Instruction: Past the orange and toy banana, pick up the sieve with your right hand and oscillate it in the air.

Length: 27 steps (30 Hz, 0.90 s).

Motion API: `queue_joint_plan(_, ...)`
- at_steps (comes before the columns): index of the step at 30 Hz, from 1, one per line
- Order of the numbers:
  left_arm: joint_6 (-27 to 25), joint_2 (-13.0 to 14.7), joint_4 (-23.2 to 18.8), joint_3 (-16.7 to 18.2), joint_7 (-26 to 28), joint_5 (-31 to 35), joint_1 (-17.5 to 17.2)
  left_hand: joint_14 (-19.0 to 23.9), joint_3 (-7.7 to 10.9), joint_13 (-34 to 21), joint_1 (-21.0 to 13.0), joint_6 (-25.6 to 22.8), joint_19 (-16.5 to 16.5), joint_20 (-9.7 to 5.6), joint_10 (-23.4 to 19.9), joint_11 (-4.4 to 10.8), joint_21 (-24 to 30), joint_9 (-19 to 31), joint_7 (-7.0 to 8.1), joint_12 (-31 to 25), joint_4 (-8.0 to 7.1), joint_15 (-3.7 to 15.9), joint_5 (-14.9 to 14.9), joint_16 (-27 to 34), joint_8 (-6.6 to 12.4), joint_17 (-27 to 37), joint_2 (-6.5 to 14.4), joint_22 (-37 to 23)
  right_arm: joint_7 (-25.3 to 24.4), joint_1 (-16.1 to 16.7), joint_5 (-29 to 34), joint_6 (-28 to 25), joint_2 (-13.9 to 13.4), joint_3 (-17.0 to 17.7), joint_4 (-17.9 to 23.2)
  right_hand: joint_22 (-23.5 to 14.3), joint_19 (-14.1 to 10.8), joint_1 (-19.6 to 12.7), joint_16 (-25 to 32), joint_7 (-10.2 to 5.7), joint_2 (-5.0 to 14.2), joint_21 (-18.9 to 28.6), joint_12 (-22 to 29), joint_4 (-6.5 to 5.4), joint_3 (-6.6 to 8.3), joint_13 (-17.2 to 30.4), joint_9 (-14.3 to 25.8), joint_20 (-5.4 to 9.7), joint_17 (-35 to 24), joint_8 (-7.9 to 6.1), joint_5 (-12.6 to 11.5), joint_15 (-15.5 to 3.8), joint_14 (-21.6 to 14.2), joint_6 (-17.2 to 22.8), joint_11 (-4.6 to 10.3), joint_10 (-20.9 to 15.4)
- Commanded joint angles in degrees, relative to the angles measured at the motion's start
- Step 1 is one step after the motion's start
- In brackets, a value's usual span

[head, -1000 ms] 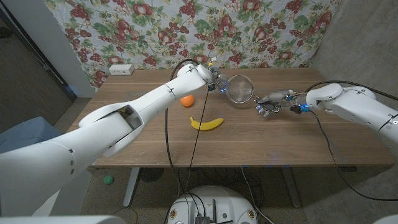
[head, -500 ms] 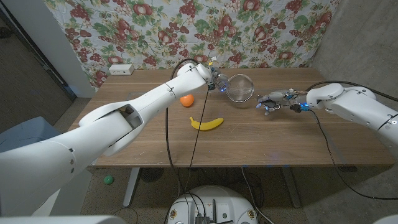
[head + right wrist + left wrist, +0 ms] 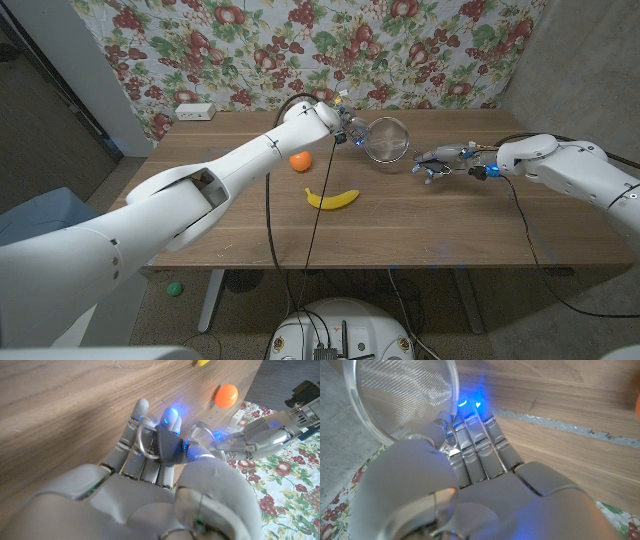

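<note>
A round wire-mesh sieve point(image 3: 386, 140) stands on edge in the air over the far middle of the table, beyond the orange point(image 3: 300, 160) and the yellow toy banana point(image 3: 333, 199). My right hand point(image 3: 440, 160) grips its dark handle point(image 3: 167, 445), thumb over it, the metal hanging loop showing between the fingers. My left hand point(image 3: 343, 128) holds the opposite rim, fingertips and thumb against the sieve point(image 3: 400, 390). In the right wrist view the mesh point(image 3: 200, 434) sits between my right hand point(image 3: 150, 475) and my left hand point(image 3: 255, 435), with the orange point(image 3: 226, 395) beyond.
A white box point(image 3: 195, 111) lies at the table's far left corner. A floral cloth point(image 3: 330, 45) hangs behind the table. Black cables point(image 3: 520, 215) run over the right side and front edge. A green ball point(image 3: 175, 288) lies on the floor.
My right hand has lifted a little and moved farther along the handle line, away from the table. The sieve and my left hand stay nearly where they were.
</note>
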<state>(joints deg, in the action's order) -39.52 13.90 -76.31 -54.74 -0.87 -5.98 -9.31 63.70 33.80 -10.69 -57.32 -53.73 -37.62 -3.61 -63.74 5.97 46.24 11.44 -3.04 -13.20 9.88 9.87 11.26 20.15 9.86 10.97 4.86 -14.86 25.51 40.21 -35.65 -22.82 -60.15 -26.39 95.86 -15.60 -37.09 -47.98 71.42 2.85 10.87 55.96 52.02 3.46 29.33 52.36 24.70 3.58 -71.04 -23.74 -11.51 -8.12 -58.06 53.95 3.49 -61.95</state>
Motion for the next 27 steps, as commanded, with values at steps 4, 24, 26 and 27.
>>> queue_joint_plan(4,1.56,1.75,-1.62,0.75,-1.12,-0.63,-0.97,-8.41,-3.85,-0.5,6.26,7.67,5.14,0.33,9.11,0.14,0.53,-0.15,-1.02,2.77,-1.11,1.15,0.41,-2.83,-0.32,0.98,-1.52,1.12,5.15,-2.03,-1.22,1.43,0.92,-0.79,-4.53,-0.05,1.1,-0.19,0.84,1.06,-0.53,1.07,0.56,-0.41,-0.15,0.11,1.23,3.27,-0.08,-0.65,-0.51,-3.99,0.09,2.36,2.73,-2.6)
queue_joint_plan(24,2.49,4.1,-3.12,1.61,-5.16,-2.43,-1.01,-29.65,-9.81,-0.79,17.3,31.65,19.58,6.55,38.31,-7.32,-3.88,-0.25,0.24,3.27,-1.26,-7.18,0.23,-8.77,-0.07,1.86,-3.7,3.82,11.34,-4.77,-2.43,2.95,3.21,-1.88,-10.41,0.54,2.32,-0.58,3.2,1.49,-0.46,4.18,1.81,-0.95,-0.52,0.32,5.07,3.65,-0.01,-1.17,-0.96,-4.05,1.19,2.67,2.68,-2.25)
queue_joint_plan(26,2.43,4.53,-3.59,1.63,-5.53,-2.51,-1.02,-34.07,-10.46,-0.75,18.79,35.98,22.89,7.42,43.09,-8.39,-5.46,-0.32,0.51,3.42,-1.18,-8.56,0.11,-9.5,-0.26,1.51,-4.26,4.0,11.53,-4.74,-2.6,3.18,3.3,-1.78,-10.66,0.68,2.43,-0.65,3.53,1.48,-0.48,4.62,2.13,-1.01,-0.56,0.61,5.59,3.68,0.0,-1.2,-0.99,-4.04,1.28,2.64,2.65,-2.15)
queue_joint_plan(27,2.37,4.79,-3.99,1.76,-5.55,-2.58,-1.17,-36.96,-10.86,-0.74,19.71,37.8,24.17,7.73,45.57,-8.75,-6.19,-0.36,0.56,3.41,-1.26,-9.57,0.02,-9.87,-0.1,1.34,-4.54,4.08,11.47,-4.68,-2.71,3.18,3.32,-1.7,-10.68,0.74,2.53,-0.7,3.68,1.45,-0.45,4.8,2.33,-1.03,-0.55,0.86,5.82,3.73,0.0,-1.23,-1.0,-4.05,1.32,2.68,2.68,-2.06)
